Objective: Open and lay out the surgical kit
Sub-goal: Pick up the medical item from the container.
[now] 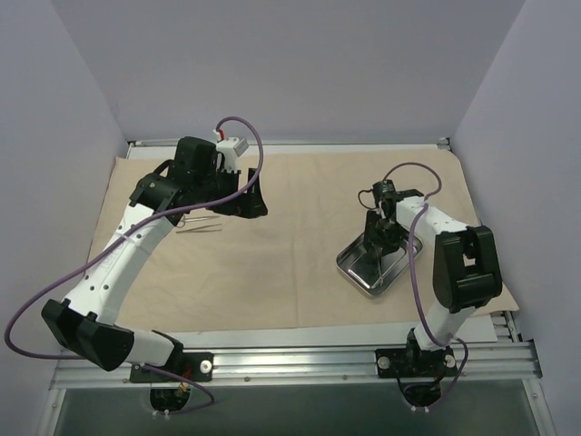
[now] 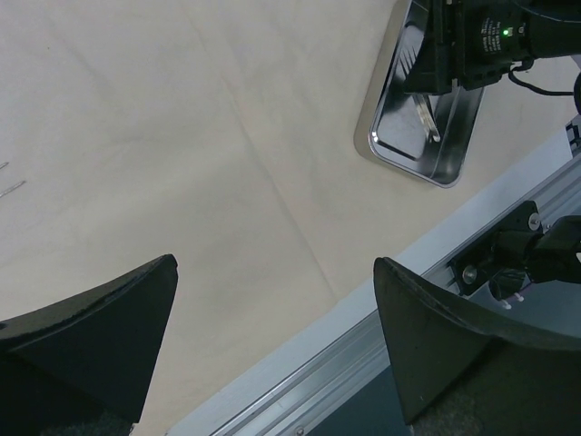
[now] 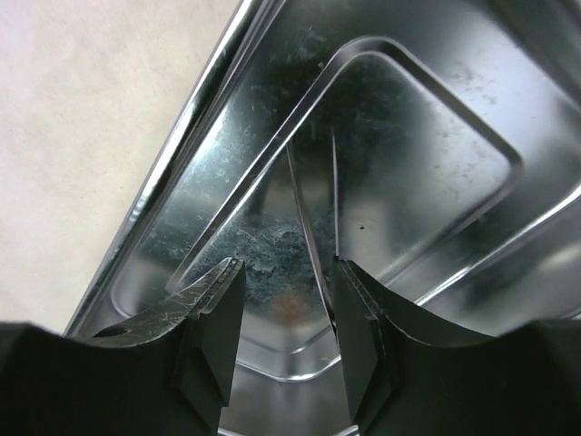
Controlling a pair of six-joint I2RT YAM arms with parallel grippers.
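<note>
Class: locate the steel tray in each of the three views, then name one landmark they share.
Top external: steel tray right of centre, under the right gripper.
Left wrist: upper right corner, partly covered by that gripper.
Right wrist: fills most of the frame.
Shared landmark: the beige cloth beneath the tray.

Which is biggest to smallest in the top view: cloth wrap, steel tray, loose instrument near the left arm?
1. cloth wrap
2. steel tray
3. loose instrument
All lie at table level, so the order is clear.
</note>
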